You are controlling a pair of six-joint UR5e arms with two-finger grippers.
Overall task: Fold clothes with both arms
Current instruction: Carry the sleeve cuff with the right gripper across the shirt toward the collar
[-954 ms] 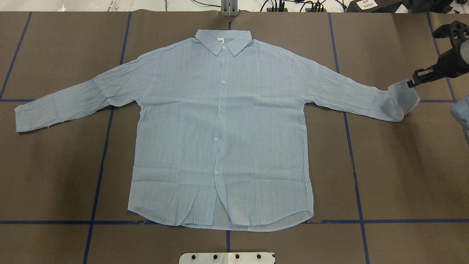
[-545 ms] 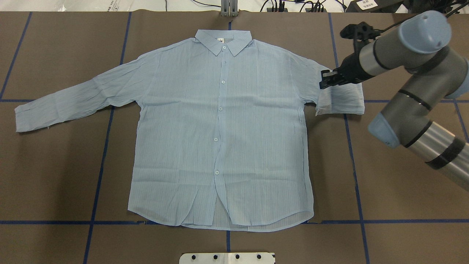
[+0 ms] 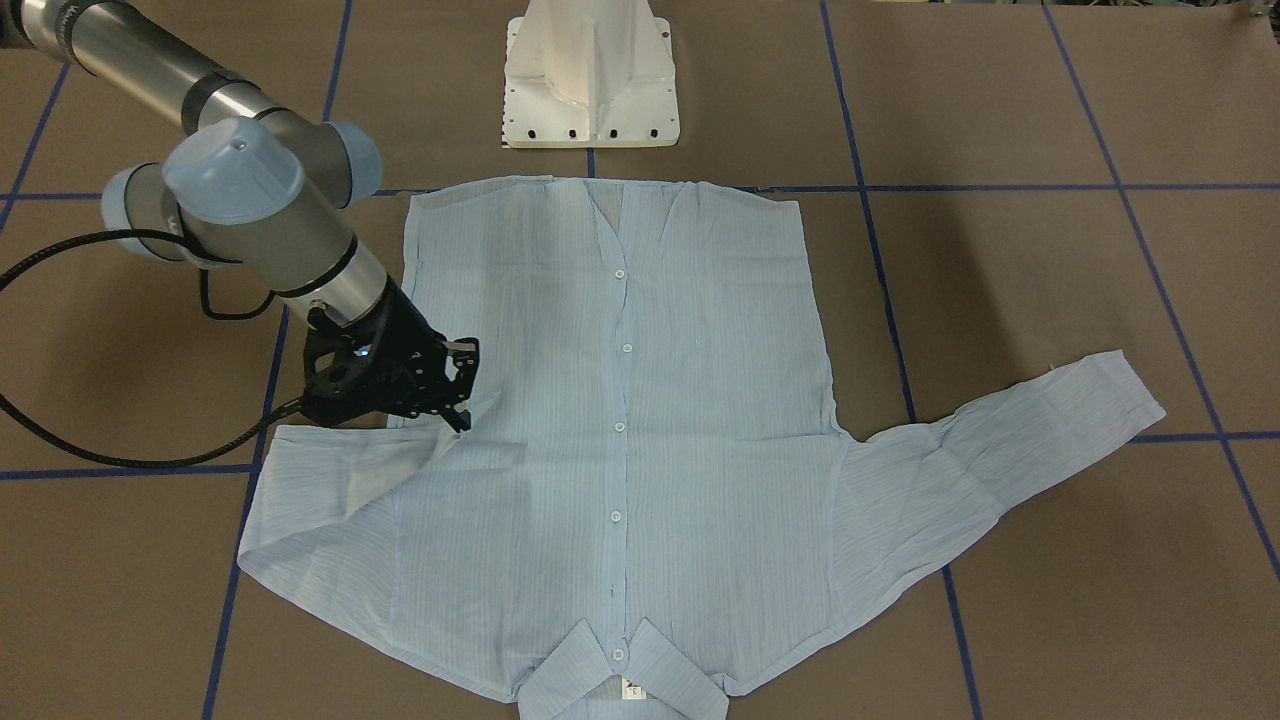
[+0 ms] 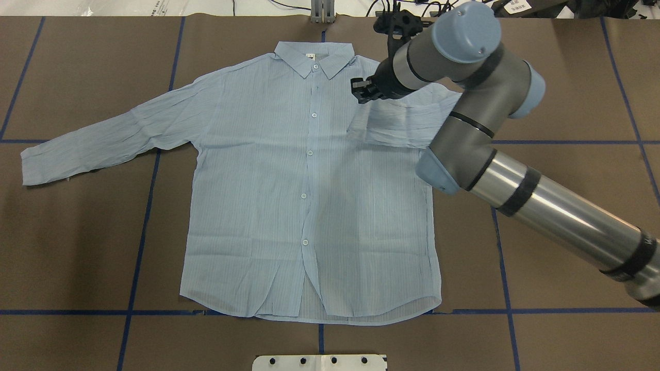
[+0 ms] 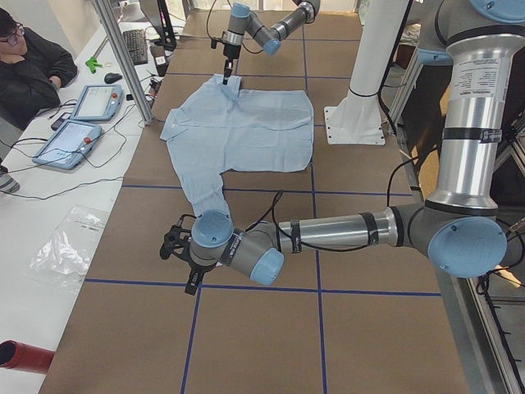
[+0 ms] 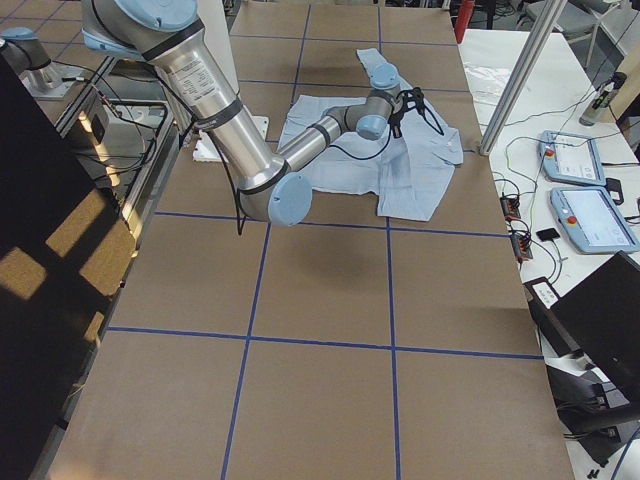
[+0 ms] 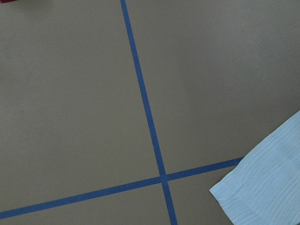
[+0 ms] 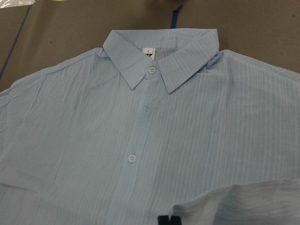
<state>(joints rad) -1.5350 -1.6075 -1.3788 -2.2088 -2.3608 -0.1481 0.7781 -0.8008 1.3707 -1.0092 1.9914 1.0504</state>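
The light blue striped shirt (image 4: 289, 180) lies flat and buttoned on the table, collar (image 4: 314, 56) at the far side. My right gripper (image 4: 361, 94) is shut on the cuff of the shirt's right sleeve (image 4: 402, 123) and holds it just above the chest, so the sleeve doubles back over the body. It also shows in the front-facing view (image 3: 462, 405). The left sleeve (image 4: 87, 144) lies stretched out flat. My left gripper (image 5: 179, 246) shows only in the exterior left view, beyond that sleeve's cuff (image 7: 267, 187). It is open.
The white pedestal base (image 3: 592, 80) stands at the table's near edge. Blue tape lines (image 4: 144, 206) cross the brown table cover. An operator (image 5: 29, 66) sits beside the table with teach pendants (image 5: 70, 139).
My right gripper has carried the right sleeve's cuff from the far right inward over the shirt's chest. The sleeve now folds over the body. The left sleeve has not moved.
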